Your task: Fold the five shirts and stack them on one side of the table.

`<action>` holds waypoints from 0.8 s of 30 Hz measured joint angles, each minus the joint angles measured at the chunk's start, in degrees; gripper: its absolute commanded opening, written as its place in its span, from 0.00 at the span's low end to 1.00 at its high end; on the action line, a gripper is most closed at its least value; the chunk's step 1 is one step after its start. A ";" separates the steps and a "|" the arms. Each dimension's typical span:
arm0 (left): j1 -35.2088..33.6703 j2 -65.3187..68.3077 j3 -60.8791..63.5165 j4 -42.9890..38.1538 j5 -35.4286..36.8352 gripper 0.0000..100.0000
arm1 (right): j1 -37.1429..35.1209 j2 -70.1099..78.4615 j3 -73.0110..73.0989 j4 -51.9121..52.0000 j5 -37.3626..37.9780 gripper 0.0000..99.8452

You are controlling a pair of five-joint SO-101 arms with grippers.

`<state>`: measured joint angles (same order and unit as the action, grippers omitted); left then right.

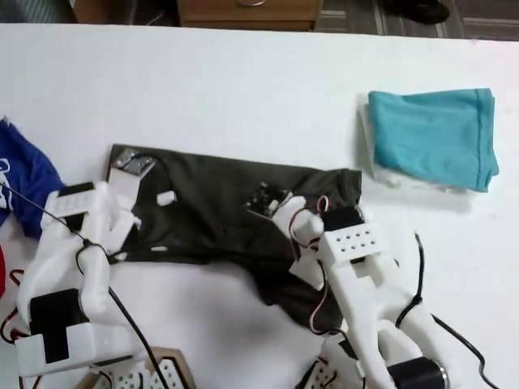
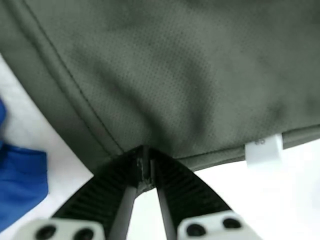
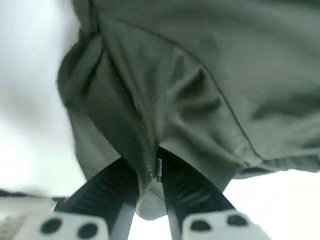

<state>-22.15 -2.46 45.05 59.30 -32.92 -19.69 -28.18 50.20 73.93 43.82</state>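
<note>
Olive shirt [image 1: 219, 211] lay mid-surface [image 1: 243, 89]. Left jaws clenched its hem, right jaws a bunched fold. Judgement: lift both together and keep cloth taut so the fold lands square.

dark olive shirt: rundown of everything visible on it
The dark olive-green fine-mesh fabric shirt lies stretched out and wrinkled on the white table, a stitched hem and small white tag showing. The left hand is shut on its hem edge; the right hand is shut on a bunched fold.
</note>
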 measured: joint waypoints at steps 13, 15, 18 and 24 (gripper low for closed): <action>0.00 0.00 0.00 0.00 0.00 0.03 | -4.40 -7.91 -2.02 12.92 0.26 0.02; 0.00 0.00 0.00 0.00 0.00 0.03 | -5.10 -8.09 -0.97 13.10 0.26 0.02; 0.00 0.00 0.00 0.00 0.00 0.03 | -5.27 -8.09 2.37 11.96 0.26 0.02; 0.00 0.00 0.00 0.00 0.00 0.03 | -5.19 -8.09 8.44 7.74 4.84 0.02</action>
<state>-22.15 -2.46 45.05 59.30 -32.92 -24.88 -36.26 58.64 81.67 48.66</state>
